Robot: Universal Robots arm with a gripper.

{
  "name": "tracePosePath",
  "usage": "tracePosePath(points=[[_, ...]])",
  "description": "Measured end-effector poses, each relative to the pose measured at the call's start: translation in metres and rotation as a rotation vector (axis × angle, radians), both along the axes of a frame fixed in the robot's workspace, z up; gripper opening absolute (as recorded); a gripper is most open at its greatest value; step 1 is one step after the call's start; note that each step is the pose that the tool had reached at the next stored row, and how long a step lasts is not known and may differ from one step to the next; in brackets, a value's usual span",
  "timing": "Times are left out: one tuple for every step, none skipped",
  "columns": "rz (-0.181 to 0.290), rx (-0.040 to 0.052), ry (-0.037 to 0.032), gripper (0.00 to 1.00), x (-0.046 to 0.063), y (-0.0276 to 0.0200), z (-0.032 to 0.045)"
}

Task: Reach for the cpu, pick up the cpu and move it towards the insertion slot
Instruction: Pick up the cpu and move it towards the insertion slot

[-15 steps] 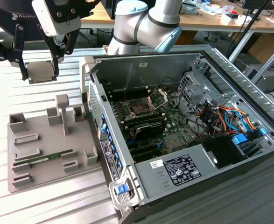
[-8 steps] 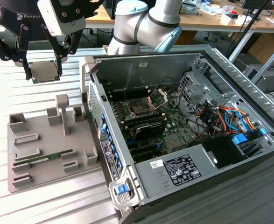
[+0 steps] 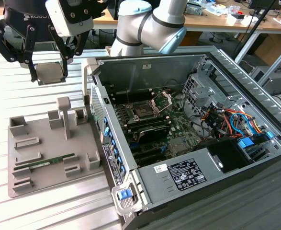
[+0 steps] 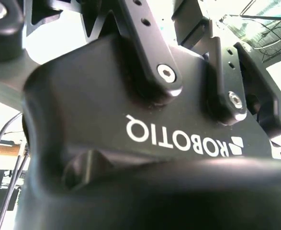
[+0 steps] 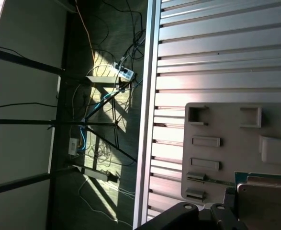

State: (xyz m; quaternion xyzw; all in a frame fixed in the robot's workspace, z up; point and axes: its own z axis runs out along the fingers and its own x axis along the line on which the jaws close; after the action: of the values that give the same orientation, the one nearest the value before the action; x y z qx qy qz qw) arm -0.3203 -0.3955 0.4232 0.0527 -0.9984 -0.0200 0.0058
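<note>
In the exterior view my gripper [image 3: 49, 75] hangs above the slatted table at the far left, behind the grey fixture tray [image 3: 39, 184]. Its black fingers [image 3: 34, 72] are shut on the cpu [image 3: 51, 72], a flat pale square held off the table. The insertion slot [image 3: 142, 113] is a dark square socket on the green board inside the open computer case [image 3: 255, 191], to the exterior view's right of the gripper. Its silver frame [image 3: 162, 101] stands hinged open. The gripper's black body [image 4: 130, 124] is close up in the second wrist view.
A long green memory stick [image 3: 45, 163] lies in the grey fixture tray, which also appears in the first wrist view [image 5: 226, 139]. The case wall [image 3: 90, 86] rises between gripper and socket. Coloured cables [image 3: 226, 120] and a metal drive cage [image 3: 197, 91] crowd the case's right side.
</note>
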Motion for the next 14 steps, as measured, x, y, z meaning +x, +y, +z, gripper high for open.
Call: tracePosePath(points=[[0.0,0.0,0.0,0.55,0.001,0.0,0.0],[0.0,0.0,0.0,0.55,0.002,0.0,0.0],[0.0,0.0,0.0,0.55,0.002,0.0,0.0],[0.0,0.0,0.0001,0.55,0.003,0.0,0.0],[0.0,0.0,0.0,0.55,0.004,0.0,0.0],[0.0,0.0,-0.0001,0.55,0.005,0.0,0.0],[0.0,0.0,0.0,0.55,0.006,0.0,0.0],[0.0,0.0,0.0,0.55,0.007,0.0,0.0],[0.0,0.0,0.0,0.55,0.008,0.0,0.0],[0.0,-0.0001,0.0001,0.55,0.009,0.0,0.0],[0.0,0.0,0.0,0.55,0.01,0.0,0.0],[0.0,0.0,0.0,0.55,0.011,0.0,0.0],[0.0,0.0,0.0,0.55,0.012,0.0,0.0],[0.0,0.0,0.0,0.55,0.013,0.0,0.0]])
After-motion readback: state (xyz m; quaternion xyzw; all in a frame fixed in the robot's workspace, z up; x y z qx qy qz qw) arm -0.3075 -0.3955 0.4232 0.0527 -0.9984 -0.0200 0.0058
